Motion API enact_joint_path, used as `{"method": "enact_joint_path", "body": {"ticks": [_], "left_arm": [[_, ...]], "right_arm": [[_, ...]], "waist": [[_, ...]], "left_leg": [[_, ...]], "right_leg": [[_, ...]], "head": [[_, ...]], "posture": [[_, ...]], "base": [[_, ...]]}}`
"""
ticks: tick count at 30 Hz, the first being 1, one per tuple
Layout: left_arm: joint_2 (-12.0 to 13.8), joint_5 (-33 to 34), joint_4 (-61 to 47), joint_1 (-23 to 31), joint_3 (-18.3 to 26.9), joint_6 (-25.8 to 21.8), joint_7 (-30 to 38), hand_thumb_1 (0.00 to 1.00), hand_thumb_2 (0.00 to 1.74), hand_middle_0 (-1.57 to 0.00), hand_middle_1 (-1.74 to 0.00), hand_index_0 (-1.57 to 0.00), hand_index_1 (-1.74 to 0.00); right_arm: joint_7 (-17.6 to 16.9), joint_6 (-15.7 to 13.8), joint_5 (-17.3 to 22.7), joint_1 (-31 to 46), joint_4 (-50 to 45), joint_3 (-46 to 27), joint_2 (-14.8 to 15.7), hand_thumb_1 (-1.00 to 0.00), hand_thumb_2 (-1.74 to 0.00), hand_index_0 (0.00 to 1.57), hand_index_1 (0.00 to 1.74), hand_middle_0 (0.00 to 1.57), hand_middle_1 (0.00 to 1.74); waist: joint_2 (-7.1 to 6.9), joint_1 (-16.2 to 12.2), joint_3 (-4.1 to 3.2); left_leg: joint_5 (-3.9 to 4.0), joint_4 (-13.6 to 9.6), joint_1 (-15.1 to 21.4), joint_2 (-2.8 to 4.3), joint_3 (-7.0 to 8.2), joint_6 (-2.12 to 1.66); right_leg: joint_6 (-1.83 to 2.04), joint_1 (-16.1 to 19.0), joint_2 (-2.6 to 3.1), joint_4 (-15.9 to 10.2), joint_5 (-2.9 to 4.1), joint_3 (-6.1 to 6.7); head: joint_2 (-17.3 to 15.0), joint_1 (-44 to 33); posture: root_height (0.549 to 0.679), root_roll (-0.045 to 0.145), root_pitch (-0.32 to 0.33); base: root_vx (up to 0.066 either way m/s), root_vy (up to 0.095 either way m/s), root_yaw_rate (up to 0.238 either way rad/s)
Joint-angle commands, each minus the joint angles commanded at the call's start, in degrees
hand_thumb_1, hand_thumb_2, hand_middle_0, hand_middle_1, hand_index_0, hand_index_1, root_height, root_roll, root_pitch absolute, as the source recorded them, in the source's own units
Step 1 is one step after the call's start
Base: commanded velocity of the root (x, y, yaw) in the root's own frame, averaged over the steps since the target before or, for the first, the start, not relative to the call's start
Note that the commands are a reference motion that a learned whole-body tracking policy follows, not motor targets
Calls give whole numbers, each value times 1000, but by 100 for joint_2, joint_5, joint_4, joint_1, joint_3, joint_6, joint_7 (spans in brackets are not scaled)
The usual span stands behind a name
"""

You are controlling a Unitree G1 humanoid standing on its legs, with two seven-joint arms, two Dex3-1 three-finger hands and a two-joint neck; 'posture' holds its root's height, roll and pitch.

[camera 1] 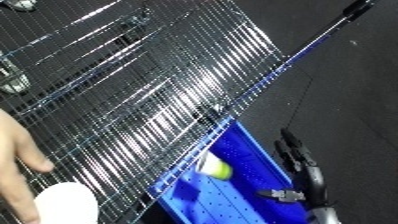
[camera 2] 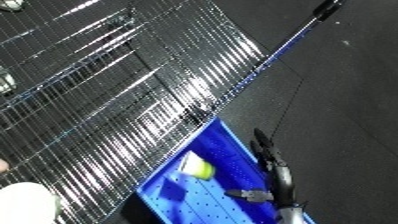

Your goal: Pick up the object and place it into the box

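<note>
Storeroom or shop, wire shelving (camera 1: 151,95), dark floor (camera 1: 355,85)

I can't tell what the yellow-green thing (camera 1: 216,169) in the bin (camera 1: 253,150) is; it's blurry. My right hand (camera 1: 302,170) gets cut off at the bottom edge.

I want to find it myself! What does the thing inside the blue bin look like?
Look for the bright blue bin beside the shiny wire rack. Inside lies a small object, white at one end and yellow-green at the other, the only thing in there.
</note>
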Motion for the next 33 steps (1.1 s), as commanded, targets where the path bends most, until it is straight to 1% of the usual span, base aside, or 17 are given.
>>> {"method": "enact_joint_path", "body": {"ticks": [2, 4, 6, 7, 10, 13, 16, 19, 22, 27, 30, 33], "left_arm": [[-2, -6, 2, 8, -11, 9, 9, 1000, 1740, -1570, -1740, -1570, -1740], [-4, -8, -5, 13, -24, 21, 22, 1000, 1740, -1570, -1740, -1570, -1740], [-13, 1, -16, 17, -37, 30, 33, 1000, 1740, -1570, -1740, -1570, -1740], [-19, 10, -24, 13, -54, 37, 37, 1000, 1740, -1570, -1740, -1570, -1740], [-36, 46, -34, -24, -88, 69, 38, 1000, 1740, -1570, -1740, -1570, -1740], [-74, 112, -12, -90, -115, 111, 33, 1000, 1740, -1570, -1740, -1570, -1740], [-118, 169, 45, -156, -132, 146, 29, 1000, 1740, -1570, -1740, -1570, -1740], [-138, 185, 113, -201, -117, 184, -8, 1000, 1740, -1570, -1740, -1570, -1740], [-136, 202, 147, -260, -100, 262, -34, 1000, 1740, -1570, -1740, -1570, -1740], [-106, 213, 201, -325, -85, 396, -115, 1000, 1740, -1570, -1740, -1570, -1740], [-92, 233, 217, -331, -86, 484, -162, 1000, 1740, -1570, -1740, -1570, -1740], [-62, 269, 214, -320, -90, 577, -229, 1000, 1740, -1570, -1740, -1570, -1740]], "right_arm": [[173, 10, 54, 2, -121, 21, 30, 0, 0, 0, 0, 0, 0], [246, 26, -55, -24, -321, 63, 49, 0, 0, 0, 0, 0, 0], [273, 60, -205, -59, -537, 104, 65, 0, 0, 0, 0, 0, 0], [295, 89, -308, -111, -664, 143, 66, 0, 0, 0, 0, 0, 0], [338, 279, -639, -273, -1096, 285, 73, 0, 0, 0, 0, 0, 0], [380, 523, -987, -453, -1519, 434, 57, 0, 0, 0, 0, 0, 0], [476, 694, -1193, -671, -1728, 543, -1, 0, 0, 0, 0, 0, 0], [601, 819, -1342, -900, -1830, 639, -43, 0, 0, 0, 0, 0, 0], [701, 967, -1495, -1163, -1897, 763, -53, 0, 0, 0, 0, 0, 0], [879, 1170, -1660, -1515, -1952, 952, -33, 0, 0, 0, 0, 0, 0], [927, 1264, -1744, -1638, -1981, 1040, 14, 0, 0, 0, 0, 0, 0], [903, 1336, -1782, -1722, -2014, 1120, 89, 0, 0, 0, 0, 0, 0]], "waist": [[-8, 15, 0], [-23, 39, 0], [-42, 64, 0], [-54, 89, 0], [-94, 162, 0], [-138, 244, 0], [-170, 327, 0], [-197, 415, 0], [-233, 506, 0], [-299, 672, -23], [-340, 766, -40], [-389, 861, -51]], "left_leg": [[33, -48, 17, -11, -23, -8], [60, -83, 24, -23, -51, -10], [74, -95, 22, -34, -77, -9], [78, -95, 19, -43, -98, -7], [82, -77, -7, -70, -160, -5], [87, -46, -40, -89, -221, -10], [91, -15, -48, -94, -268, -23], [89, 27, -37, -96, -307, -35], [86, 82, -38, -98, -354, -40], [85, 209, -79, -118, -458, -41], [77, 309, -121, -134, -524, -38], [75, 401, -174, -156, -594, -32]], "right_leg": [[-4, 23, -4, -31, 5, -9], [-9, 39, -5, -56, 11, -19], [-13, 47, -7, -71, 16, -30], [-17, 56, -7, -79, 20, -38], [-23, 72, -9, -89, 24, -66], [-26, 88, -25, -87, 24, -102], [-28, 118, -53, -93, 29, -139], [-32, 170, -91, -91, 26, -183], [-40, 214, -128, -67, 10, -237], [-59, 272, -175, 66, -49, -339], [-66, 290, -190, 168, -86, -394], [-67, 292, -199, 263, -111, -451]], "head": [[-12, -123], [-27, -347], [-40, -410], [-60, -642], [-112, -907], [-190, -1149], [-321, -1388], [-385, -1599], [-417, -1801], [-613, -2229], [-708, -2507], [-751, -2679]], "posture": [[637, 101, 84], [637, 101, 84], [638, 101, 84], [638, 101, 83], [638, 100, 82], [638, 99, 80], [638, 98, 74], [639, 98, 66], [638, 97, 57], [637, 95, 39], [635, 93, 29], [633, 90, 20]], "base": [[6, -11, 30], [3, -20, 33], [-2, -22, 29], [-9, -40, 50], [-6, -45, 68], [4, -51, 102], [14, -44, 109], [27, -42, 100], [26, -50, 99], [35, -64, 133], [41, -74, 149], [39, -88, 160]]}}
